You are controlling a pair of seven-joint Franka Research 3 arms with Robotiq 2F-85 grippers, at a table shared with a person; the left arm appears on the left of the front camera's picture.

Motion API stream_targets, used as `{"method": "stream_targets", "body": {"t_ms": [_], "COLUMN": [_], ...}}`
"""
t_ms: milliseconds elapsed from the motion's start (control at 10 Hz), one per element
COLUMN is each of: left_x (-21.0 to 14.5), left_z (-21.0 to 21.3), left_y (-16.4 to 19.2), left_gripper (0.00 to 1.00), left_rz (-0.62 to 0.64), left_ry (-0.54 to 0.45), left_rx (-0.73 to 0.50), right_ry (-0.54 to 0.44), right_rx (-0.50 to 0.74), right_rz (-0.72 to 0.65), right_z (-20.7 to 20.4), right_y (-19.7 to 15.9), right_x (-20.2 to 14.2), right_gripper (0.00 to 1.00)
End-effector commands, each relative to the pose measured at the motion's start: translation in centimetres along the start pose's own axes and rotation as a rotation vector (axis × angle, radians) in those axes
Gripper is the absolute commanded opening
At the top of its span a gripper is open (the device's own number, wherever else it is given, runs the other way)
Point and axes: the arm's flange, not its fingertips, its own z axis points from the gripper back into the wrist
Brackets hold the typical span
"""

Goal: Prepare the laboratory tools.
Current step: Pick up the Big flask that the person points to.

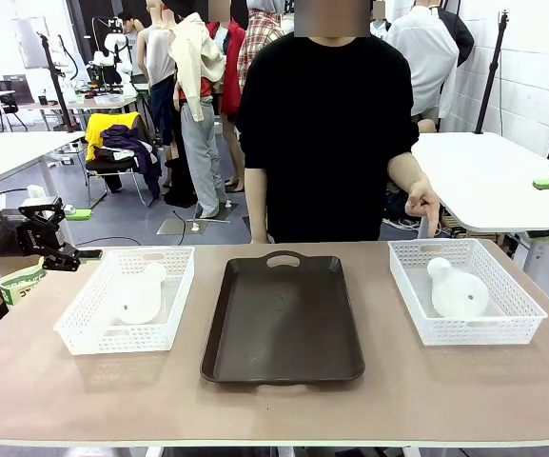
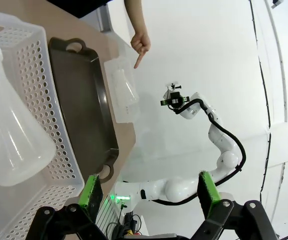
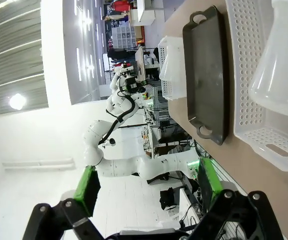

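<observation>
On the table (image 1: pixel 84 381), a dark tray (image 1: pixel 284 319) sits in the middle with a white basket to either side. The left flask (image 1: pixel 141 293) lies on its side in the left basket (image 1: pixel 84 328), neck toward the far edge. The right flask (image 1: pixel 457 288) lies the same way in the right basket (image 1: pixel 517 319), its neck angled toward the far inner corner. The left gripper (image 2: pixel 148 192) hangs off the table's left end beside its basket, jaws spread wide with nothing between them (green pads well apart in its wrist view). The right gripper (image 3: pixel 148 187) hangs off the right end, jaws likewise spread and empty. Across the table stands a person in a black top, whose hand (image 1: pixel 423 205) points one finger down just over the far rim of the right basket. Neither gripper touches a flask or a basket.
</observation>
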Motion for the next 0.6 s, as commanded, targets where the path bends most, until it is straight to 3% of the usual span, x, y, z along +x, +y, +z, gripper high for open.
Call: {"method": "stream_targets", "body": {"t_ms": [0, 400, 500], "left_x": [-0.1, -0.1, -0.1], "left_z": [0.2, 0.2, 0.2], "left_y": [0.0, 0.0, 0.0], "left_gripper": [1.00, 1.00, 1.00], "left_rz": [-0.001, -0.001, -0.001], "left_ry": [0.002, 0.002, 0.002], "left_rx": [0.007, 0.007, 0.007], "right_ry": [-0.007, 0.000, -0.025], "right_rx": [0.011, 0.000, -0.095], "right_rz": [0.000, 0.000, 0.036], "right_z": [0.0, 0.0, -0.7], "right_y": [0.2, 0.0, 2.0], "right_x": [-0.2, 0.0, -0.1], "right_gripper": [1.00, 1.00, 1.00]}}
